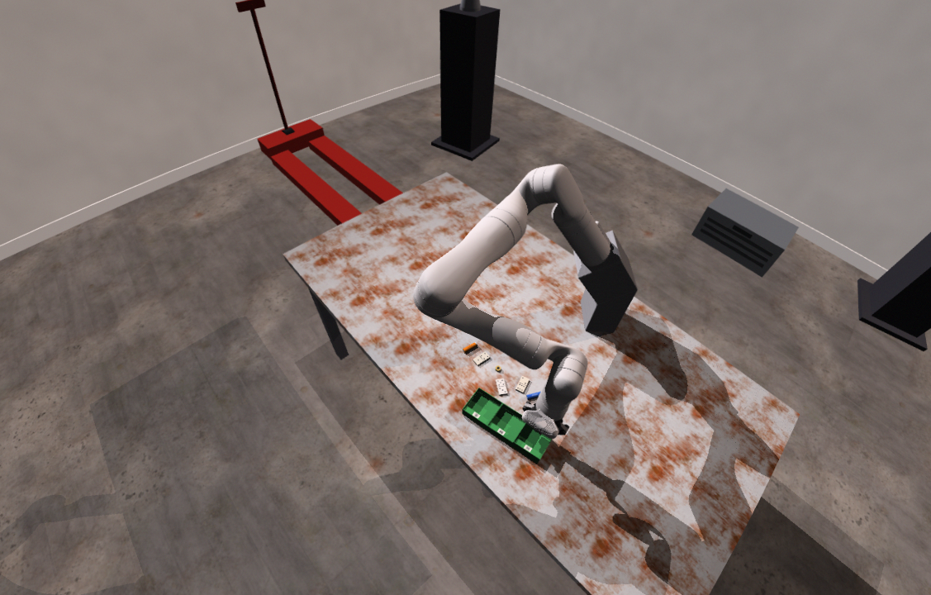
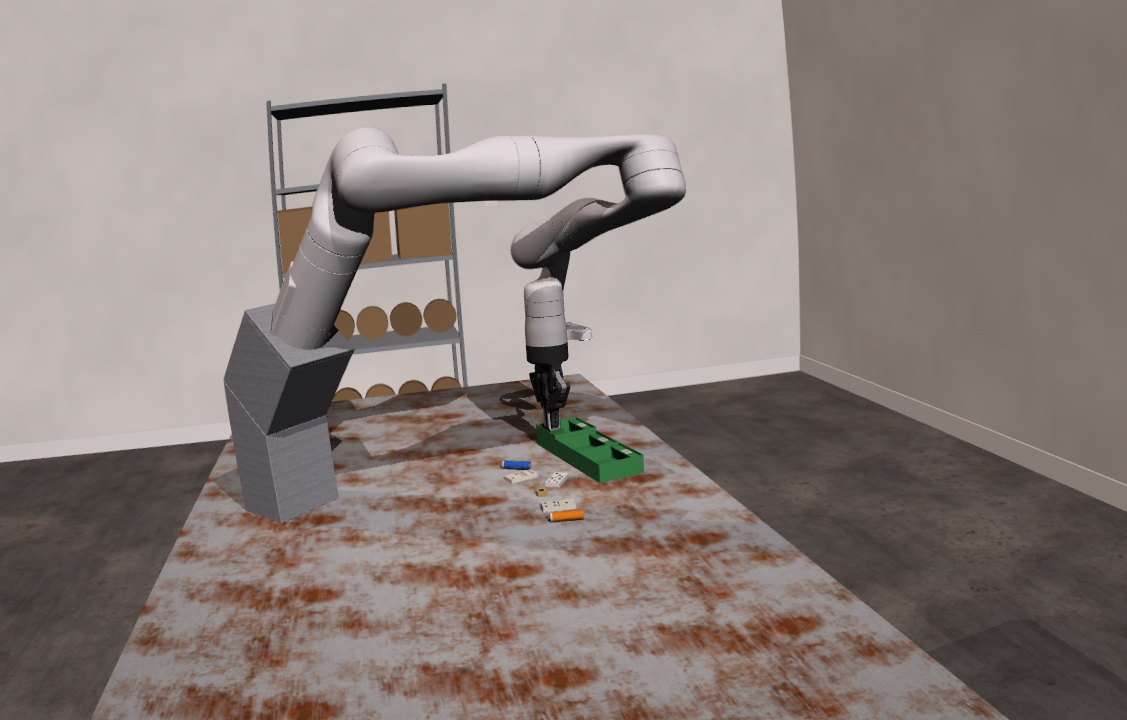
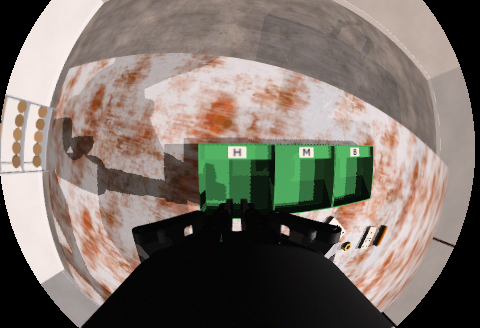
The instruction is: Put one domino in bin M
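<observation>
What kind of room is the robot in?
Probably a warehouse or workshop: a metal shelf rack holding boxes and rolls, a red pallet jack on the concrete floor, and a rusty work table.
</observation>
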Available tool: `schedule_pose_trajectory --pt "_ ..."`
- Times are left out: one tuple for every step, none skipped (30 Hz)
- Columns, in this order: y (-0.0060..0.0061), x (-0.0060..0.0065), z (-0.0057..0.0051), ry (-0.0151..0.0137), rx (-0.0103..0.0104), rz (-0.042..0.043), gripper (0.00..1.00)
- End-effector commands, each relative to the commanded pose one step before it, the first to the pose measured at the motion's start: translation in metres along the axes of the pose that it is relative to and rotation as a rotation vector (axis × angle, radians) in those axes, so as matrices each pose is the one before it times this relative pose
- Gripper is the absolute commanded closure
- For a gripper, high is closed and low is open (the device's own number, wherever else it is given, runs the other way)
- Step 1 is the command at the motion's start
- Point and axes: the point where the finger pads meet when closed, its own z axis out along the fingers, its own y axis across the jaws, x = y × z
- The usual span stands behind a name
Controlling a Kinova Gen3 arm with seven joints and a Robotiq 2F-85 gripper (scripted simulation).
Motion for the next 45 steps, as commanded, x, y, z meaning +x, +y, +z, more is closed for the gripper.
schedule_pose_trajectory --pt "-0.00012 0.0022 -0.0037 0.0048 0.00107 0.00001 0.91" --pt "0.0 0.0 -0.00132 0.00001 0.0 -0.00001 0.91" --pt "0.0 0.0 -0.00133 0.0 0.0 0.0 0.91" --pt "0.00002 0.00001 -0.00407 -0.00001 0.0 0.00002 0.91" --pt "0.0 0.0 -0.004 0.0 0.0 0.0 0.91" --pt "0.0 0.0 -0.004 0.0 0.0 0.0 0.91" --pt "0.0 0.0 -0.004 0.0 0.0 0.0 0.91" --pt "0.0 0.0 -0.004 0.0 0.0 0.0 0.91" --pt "0.0 0.0 -0.004 0.0 0.0 0.0 0.91" --pt "0.0 0.0 -0.0004 0.0 0.0 0.0 0.91" --pt "-0.00004 -0.00004 0.00008 0.00001 0.0 -0.00002 0.91" --pt "0.00001 0.00002 -0.00003 -0.00001 0.0 0.00001 0.91" --pt "0.00001 0.00001 -0.00002 0.0 0.0 0.0 0.91" --pt "0.00001 0.0 -0.00001 0.0 0.0 0.0 0.91" --pt "0.0 0.0 -0.00001 0.0 0.0 0.0 0.91" --pt "0.0 0.0 0.0 0.0 0.0 0.0 0.91" --pt "0.0 0.0 0.0 0.0 0.0 0.0 0.91" --pt "0.00001 0.0 -0.00835 0.00001 0.00001 0.0 0.91" --pt "0.0 -0.00001 -0.00833 0.00001 0.00001 0.0 0.91" --pt "0.0 -0.00001 -0.00833 0.00001 0.00001 0.0 0.91" --pt "0.0 -0.00001 -0.00833 0.00001 0.00001 0.0 0.91" --pt "0.0 0.0 -0.00833 0.00001 0.00001 0.0 0.91" --pt "0.0 0.0 -0.00833 0.00001 0.00001 0.0 0.91" --pt "0.0 0.0 -0.00833 0.0 0.00001 0.0 0.91" --pt "0.0 0.0 -0.00833 0.0 0.00001 0.0 0.91" --pt "0.0 0.0 -0.00834 0.0 0.00001 0.0 0.91" --pt "0.0 0.0 -0.00834 0.0 0.00001 0.0 0.91" --pt "0.0 0.0 -0.00834 0.0 0.00001 0.0 0.91" --pt "0.0 0.0 -0.00834 0.0 0.00001 0.0 0.91" --pt "0.0 0.0 -0.00834 0.0 0.00001 0.0 0.91" --pt "0.0 0.0 -0.00834 0.0 0.00001 0.0 0.91" --pt "0.0 0.0 -0.00834 0.0 0.00001 0.0 0.91" --pt "0.0 0.0 0.0 0.0 0.0 0.0 0.91" --pt "0.0 0.0 0.0 0.0 0.0 0.0 0.91" --pt "-0.00002 0.00003 -0.00661 -0.00001 0.0 0.0 0.91" --pt "0.0 0.00001 0.0 0.0 0.0 0.0 0.91" --pt "0.0 0.00001 0.0 0.0 0.0 0.0 0.91" --pt "-0.00001 -0.00005 0.00004 0.0 0.00001 0.0 0.91" --pt "0.0 0.00003 -0.00001 0.0 -0.00001 0.0 0.91" --pt "0.0 0.00001 -0.00001 0.0 0.0 0.0 0.91" --pt "0.0 0.00001 -0.00001 0.0 0.0 0.0 0.91" --pt "0.0 0.0 0.0 0.0 0.0 0.0 0.91" --pt "0.0 0.0 0.0 0.0 0.0 0.0 0.91" --pt "0.0 0.0 0.0 0.0 0.0 0.0 0.91" --pt "0.00695 -0.00305 0.00342 -0.00002 -0.00003 0.04999 0.59"
